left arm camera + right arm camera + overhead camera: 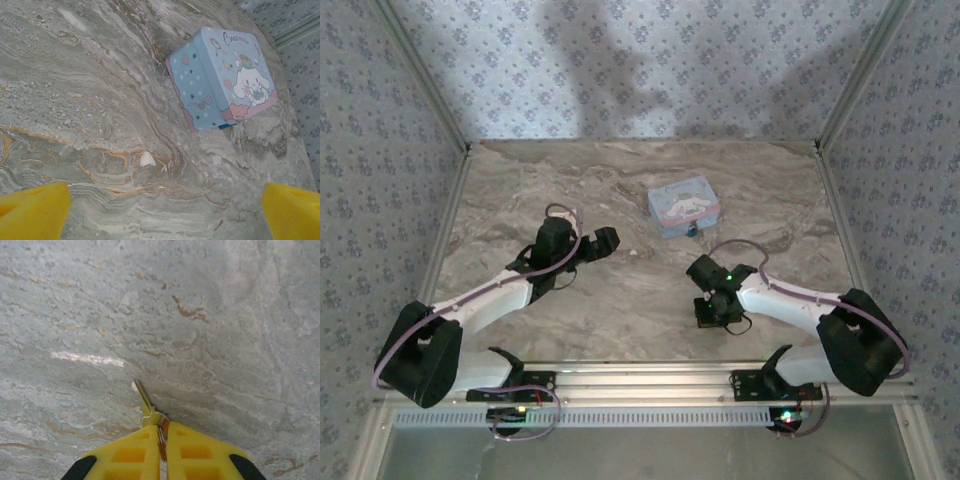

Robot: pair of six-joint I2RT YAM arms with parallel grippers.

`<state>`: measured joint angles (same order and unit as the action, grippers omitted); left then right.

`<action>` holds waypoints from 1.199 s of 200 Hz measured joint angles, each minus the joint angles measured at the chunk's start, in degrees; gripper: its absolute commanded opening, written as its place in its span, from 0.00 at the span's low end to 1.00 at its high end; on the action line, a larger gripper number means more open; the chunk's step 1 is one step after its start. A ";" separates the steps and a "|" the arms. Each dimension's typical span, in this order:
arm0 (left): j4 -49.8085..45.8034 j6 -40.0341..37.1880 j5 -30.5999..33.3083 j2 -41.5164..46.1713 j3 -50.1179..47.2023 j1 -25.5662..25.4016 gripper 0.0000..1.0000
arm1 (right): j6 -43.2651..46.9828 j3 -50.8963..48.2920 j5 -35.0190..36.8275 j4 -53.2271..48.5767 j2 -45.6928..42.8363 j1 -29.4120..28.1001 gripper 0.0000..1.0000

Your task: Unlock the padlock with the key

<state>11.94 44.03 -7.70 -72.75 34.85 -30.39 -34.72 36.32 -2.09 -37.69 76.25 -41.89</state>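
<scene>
Right wrist view: the right gripper (pixel 162 450) has its yellow jaws pressed together on the head and ring of the key (pixel 143 401).
Key axis: the blade sticks straight out beyond the fingertips, leaning a little to the left, with its tip low over the marble table (pixel 240 315). I cannot tell whether it touches.
Left wrist view: the left gripper (pixel 162 215) is spread wide and holds nothing. It faces the pale blue tin (pixel 220 80).
Padlock place: the padlock (pixel 692 231) hangs from the latch at the tin's near edge. From the left wrist only a teal sliver of it shows (pixel 225 126) under that edge.
Top view, bearing: the padlock lies farther from the bases than the right gripper (pixel 712 312) and slightly to its left. The left gripper (pixel 603 240) is level with it, off to its left.
Nearer arm: both are about equally close.
Judgement: the key must travel forward and turn its blade toward the lock, while the free left gripper steadies the padlock.
</scene>
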 measured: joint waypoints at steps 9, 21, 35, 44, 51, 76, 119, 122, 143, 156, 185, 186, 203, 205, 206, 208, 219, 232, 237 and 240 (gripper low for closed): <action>0.02 0.00 0.00 0.00 0.00 0.00 0.98 | -0.07 0.04 0.00 -0.04 -0.07 0.00 0.06; -0.02 0.00 0.00 0.00 0.00 0.00 0.98 | -0.07 0.07 0.02 -0.02 -0.09 0.00 0.04; -0.15 -0.02 0.00 0.07 0.00 0.00 0.98 | -0.04 0.07 0.15 -0.04 -0.13 0.00 0.01; -0.28 -0.02 0.00 0.24 0.00 0.00 0.98 | -0.02 0.07 0.24 -0.02 -0.24 -0.07 0.00; -0.26 0.00 0.00 0.42 0.00 0.00 0.98 | -0.02 0.07 0.61 -0.02 -0.42 -0.04 0.00; -0.22 -0.02 -0.07 1.31 0.02 0.00 0.98 | 0.02 0.00 2.19 0.20 -2.23 -0.11 0.00; -0.26 0.17 -1.90 1.73 0.59 0.00 0.96 | 0.22 -1.05 4.42 4.37 -10.56 -0.17 0.00; -0.26 0.24 -2.14 1.75 0.70 0.00 0.95 | 0.22 -1.16 4.55 4.81 -11.17 -0.17 0.00; -0.17 1.07 -4.24 1.86 1.92 -0.07 0.92 | 0.22 -2.05 5.35 8.92 -15.30 -0.26 0.00; -0.13 1.51 -5.68 1.86 3.04 -0.31 0.90 | 0.24 -2.43 5.95 11.93 -17.79 -0.28 0.00; 0.13 1.42 -8.41 1.73 6.51 -2.82 0.79 | 0.70 -3.30 6.91 20.76 -22.16 -0.35 0.00; 0.15 1.49 -8.44 1.70 6.60 -2.89 0.79 | 0.70 -3.34 6.91 21.20 -22.32 -0.37 0.00; 0.28 1.05 -9.68 0.85 9.31 -5.16 0.74 | 0.85 -3.61 7.10 26.03 -23.30 -0.37 0.00; 0.31 0.85 -9.84 0.70 9.64 -5.44 0.73 | 0.85 -3.63 7.13 26.62 -23.37 -0.37 0.00; 0.33 0.83 -9.92 0.59 9.84 -5.62 0.73 | 0.85 -3.63 7.10 26.75 -23.39 -0.37 0.00; 0.44 0.90 -10.05 0.42 10.19 -5.92 0.72 | 0.87 -3.63 7.10 27.30 -23.41 -0.37 0.00; 0.72 0.33 -10.78 -0.68 11.78 -7.45 0.69 | 0.85 -3.63 7.08 29.92 -23.50 -0.39 0.00; 0.98 -0.35 -11.39 -2.23 13.35 -9.18 0.66 | 0.85 -3.63 7.06 32.39 -23.50 -0.42 0.00; 1.18 -0.55 -11.65 -2.86 13.79 -9.73 0.64 | 0.85 -3.63 7.06 33.18 -23.52 -0.44 0.00; 1.20 -0.70 -11.82 -3.23 14.05 -9.99 0.63 | 0.85 -3.63 7.06 33.55 -23.52 -0.44 0.00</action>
<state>13.15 43.33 -19.53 -75.99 48.90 -40.38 -33.87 32.69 4.97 -4.14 52.73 -42.33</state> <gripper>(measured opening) 0.668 0.066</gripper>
